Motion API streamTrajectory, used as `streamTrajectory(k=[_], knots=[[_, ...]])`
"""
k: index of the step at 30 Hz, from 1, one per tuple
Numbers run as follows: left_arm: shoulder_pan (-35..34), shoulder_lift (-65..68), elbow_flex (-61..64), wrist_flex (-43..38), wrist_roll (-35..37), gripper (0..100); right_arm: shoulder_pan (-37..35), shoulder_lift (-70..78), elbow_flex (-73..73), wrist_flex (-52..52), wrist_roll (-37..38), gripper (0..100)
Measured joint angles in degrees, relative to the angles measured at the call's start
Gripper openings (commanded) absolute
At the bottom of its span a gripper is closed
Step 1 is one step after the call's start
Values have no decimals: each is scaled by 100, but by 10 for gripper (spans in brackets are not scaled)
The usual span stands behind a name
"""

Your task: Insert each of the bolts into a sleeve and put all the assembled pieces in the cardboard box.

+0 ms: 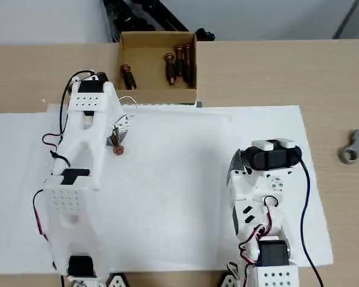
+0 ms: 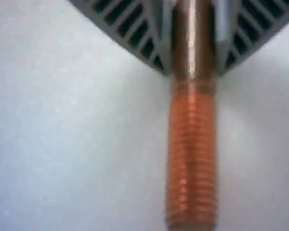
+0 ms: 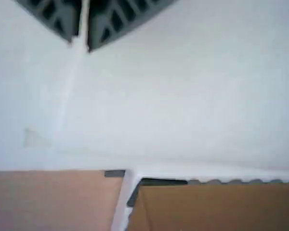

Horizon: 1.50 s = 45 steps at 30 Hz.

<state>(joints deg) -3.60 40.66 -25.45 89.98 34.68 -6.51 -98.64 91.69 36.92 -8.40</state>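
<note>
My left gripper (image 1: 116,142) hangs over the white sheet a little in front of the cardboard box (image 1: 157,89), shut on a copper bolt (image 1: 118,148). In the left wrist view the bolt (image 2: 191,159) runs out from between the grey fingers (image 2: 135,33), smooth shank in the grip, threaded end free. The box holds several assembled copper pieces (image 1: 178,64), one apart near its left wall (image 1: 127,76). My right gripper (image 3: 83,41) is shut on nothing, its grey fingers (image 3: 120,19) pressed together above the white sheet; that arm (image 1: 269,161) sits folded at the right.
A white paper sheet (image 1: 179,191) covers most of the wooden table (image 1: 287,72). A grey metal piece (image 1: 353,146) lies on the bare wood at the far right. The right wrist view shows the sheet's edge and the box's wall (image 3: 207,207).
</note>
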Motion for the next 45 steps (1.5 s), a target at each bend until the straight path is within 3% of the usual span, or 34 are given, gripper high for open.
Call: streamTrajectory(k=[7,13,21,27,34,38,45], knots=[[-185,79,-501,774,-598,6,0,0,0,0,0,3],[88,-149,-519,879,-1785,6,0,0,0,0,0,3],[897,-1653,651,897,-5081,6,0,0,0,0,0,3],[747,-2505,1662,897,-7534,6,0,0,35,0,0,3],[273,-2857,2409,914,-9855,6,0,0,237,0,0,3],[281,-2857,2646,897,-10365,24,0,0,237,0,0,3],[255,-2866,2945,158,-10110,119,0,0,237,0,0,3]])
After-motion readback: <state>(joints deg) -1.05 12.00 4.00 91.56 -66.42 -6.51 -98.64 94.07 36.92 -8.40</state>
